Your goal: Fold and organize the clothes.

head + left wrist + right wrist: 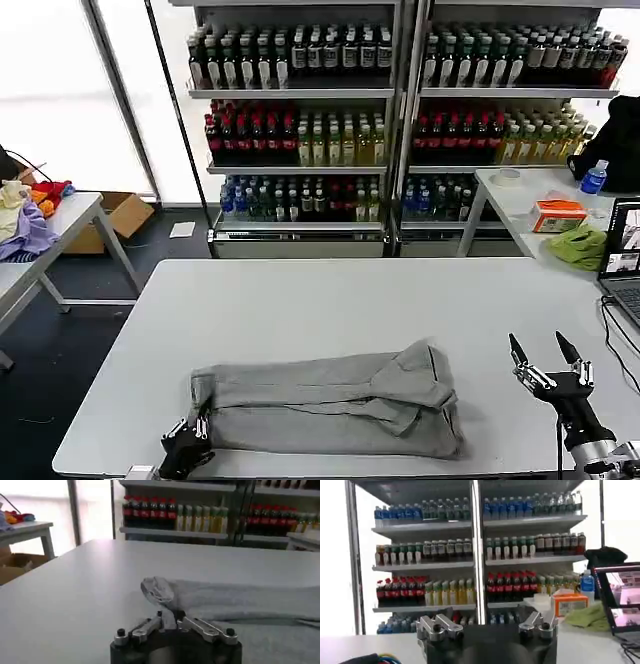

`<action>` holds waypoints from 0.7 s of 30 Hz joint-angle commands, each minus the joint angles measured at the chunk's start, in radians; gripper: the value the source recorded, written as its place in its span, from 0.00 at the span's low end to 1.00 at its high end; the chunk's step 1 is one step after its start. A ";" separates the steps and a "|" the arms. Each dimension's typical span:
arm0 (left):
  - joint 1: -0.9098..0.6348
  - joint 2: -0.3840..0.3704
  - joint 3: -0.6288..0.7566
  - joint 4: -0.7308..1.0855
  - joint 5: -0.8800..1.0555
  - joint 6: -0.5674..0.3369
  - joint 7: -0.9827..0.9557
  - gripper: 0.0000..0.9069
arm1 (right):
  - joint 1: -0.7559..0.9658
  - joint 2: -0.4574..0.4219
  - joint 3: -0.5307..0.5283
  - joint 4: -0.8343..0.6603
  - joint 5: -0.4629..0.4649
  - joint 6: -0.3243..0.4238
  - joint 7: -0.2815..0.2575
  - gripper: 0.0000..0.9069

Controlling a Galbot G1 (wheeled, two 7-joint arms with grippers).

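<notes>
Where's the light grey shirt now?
In the head view, the folded light grey short-sleeved shirt lies along the white table's near edge, left gripper pinching its left end, right gripper open alongside.

So the shirt [330,400] is sitting in front of me, down around 6 o'clock on the table, close to the near edge. It's plain light grey, folded into a long band running 9 to 3 o'clock, layers stacked on top of each other. Pretty rumpled on the 3 o'clock end, where a flap pokes up toward 12. My left gripper [190,432] pinches the 9 o'clock end, and from my left wrist that corner [157,591] bunches up into a little crumpled knob.
</notes>
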 commanded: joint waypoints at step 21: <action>-0.090 0.246 -0.549 0.036 -0.281 0.125 0.101 0.00 | 0.017 -0.016 -0.015 -0.007 0.018 -0.012 0.007 1.00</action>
